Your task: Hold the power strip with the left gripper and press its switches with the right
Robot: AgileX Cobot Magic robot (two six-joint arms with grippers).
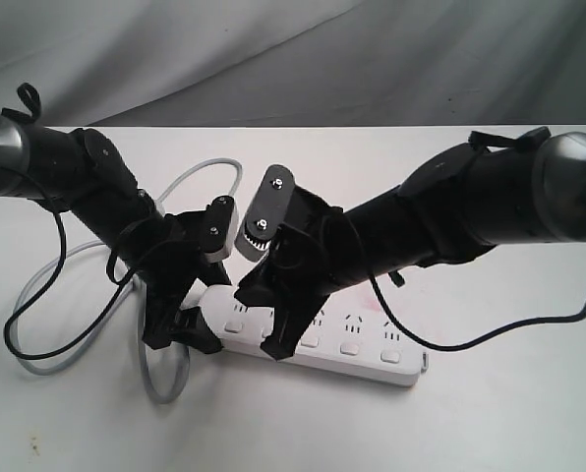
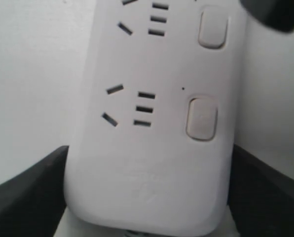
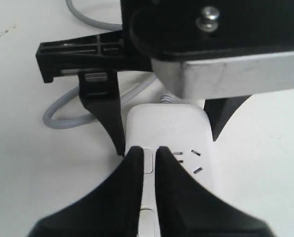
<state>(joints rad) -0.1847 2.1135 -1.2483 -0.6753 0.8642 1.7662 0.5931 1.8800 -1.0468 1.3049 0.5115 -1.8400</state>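
- Lying in the near half of the counter (image 1: 490,423), about midway between its left and right edges, the power strip (image 1: 364,339) runs roughly along the near edge, with its right end slightly nearer.
- The left gripper (image 1: 188,330) is closed on the strip's left, cord-side end. In the left wrist view a black finger (image 2: 31,192) sits against each long side, and the white body fills the gap between them.
- The right gripper (image 1: 280,344) comes down over the strip just right of the left one. Its claw is narrow, the two fingers (image 3: 132,173) almost together with only a thin slit between.
- In the right wrist view those tips line up over a button near the held end.
- In the left wrist view the two nearest switches (image 2: 202,118) are uncovered. A dark, blurred shape sits at the frame corner beyond the second.
- I cannot tell whether the tips touch a button or whether any button is pushed in.
- In the exterior view both grippers hide the strip's left portion. Only three sockets and their buttons toward the right end show clearly.
- The left wrist view cuts the strip off after two sockets.
- The grey cord (image 3: 46,118) leaves the held end and loops toward the counter's left edge. Parts of it pass behind the left arm, and its far end cannot be made out.
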